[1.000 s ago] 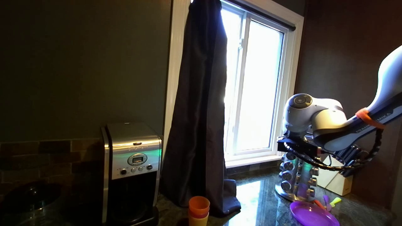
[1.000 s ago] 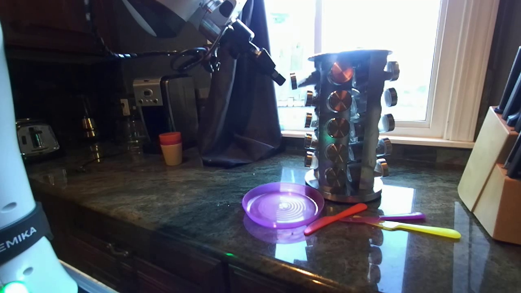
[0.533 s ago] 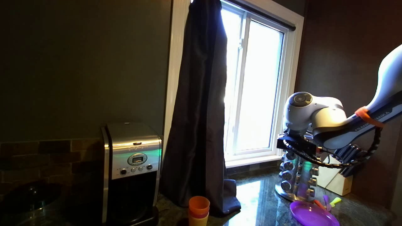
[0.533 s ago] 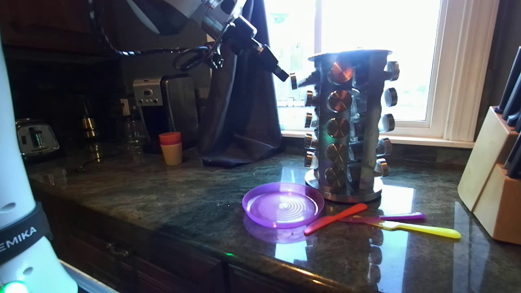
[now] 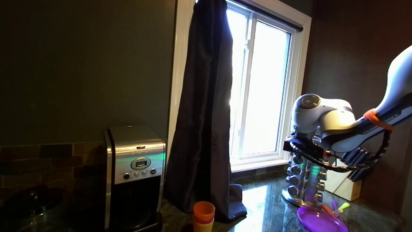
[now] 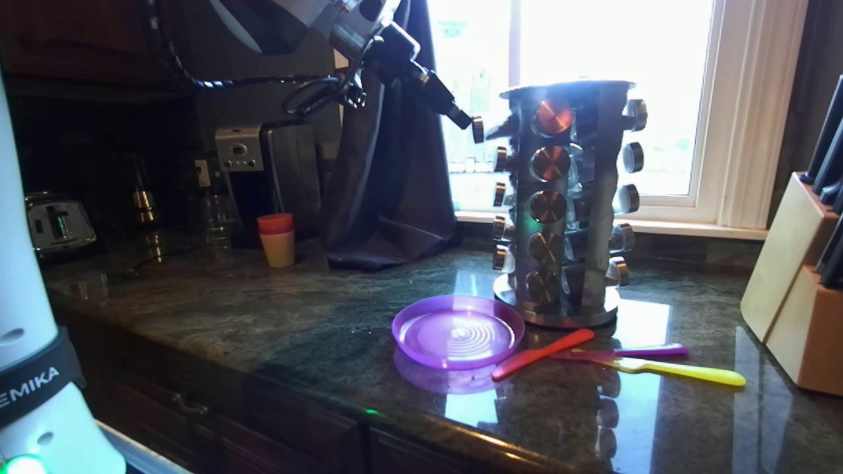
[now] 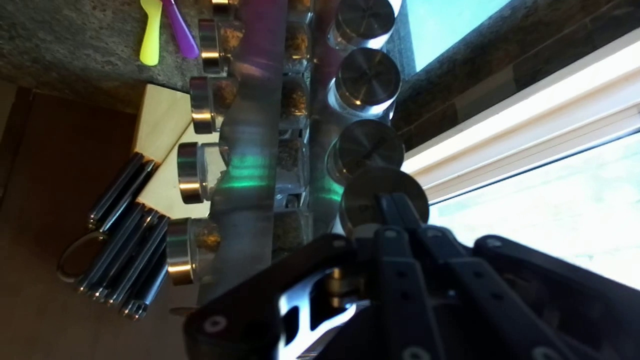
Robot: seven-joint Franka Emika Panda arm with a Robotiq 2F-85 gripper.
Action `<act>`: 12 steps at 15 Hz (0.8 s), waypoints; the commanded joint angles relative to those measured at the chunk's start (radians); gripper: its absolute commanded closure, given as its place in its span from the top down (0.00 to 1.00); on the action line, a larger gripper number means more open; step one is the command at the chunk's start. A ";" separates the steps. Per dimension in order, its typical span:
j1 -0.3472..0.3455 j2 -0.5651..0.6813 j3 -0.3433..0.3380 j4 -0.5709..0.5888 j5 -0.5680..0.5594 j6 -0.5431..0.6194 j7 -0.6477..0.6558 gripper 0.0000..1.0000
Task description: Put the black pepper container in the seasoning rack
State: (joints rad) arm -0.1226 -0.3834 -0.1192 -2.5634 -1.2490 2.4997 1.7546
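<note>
Gripper (image 6: 467, 122) tightly clenched, its tip now meets the lid end of the black pepper container (image 6: 478, 130); 1 second ago a gap showed between them. That container has also shifted slightly away from the arm (image 5: 336, 124). It lies in the top tier of the seasoning rack (image 6: 602, 197), sticking out farther than the 4 jar lids (image 6: 498, 194) below it. Farther out, the purple plate (image 6: 435, 332), red utensil (image 6: 543, 355), yellow utensil (image 6: 685, 372) and knife block (image 6: 784, 276) stay where they were.
</note>
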 commanded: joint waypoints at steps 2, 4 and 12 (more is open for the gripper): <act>-0.019 0.004 0.017 0.008 -0.027 -0.014 0.077 0.00; -0.024 -0.003 0.021 0.006 -0.057 -0.007 0.115 0.00; -0.018 0.001 0.012 0.017 -0.141 -0.016 0.222 0.00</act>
State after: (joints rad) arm -0.1357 -0.3840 -0.1112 -2.5482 -1.3549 2.4997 1.9197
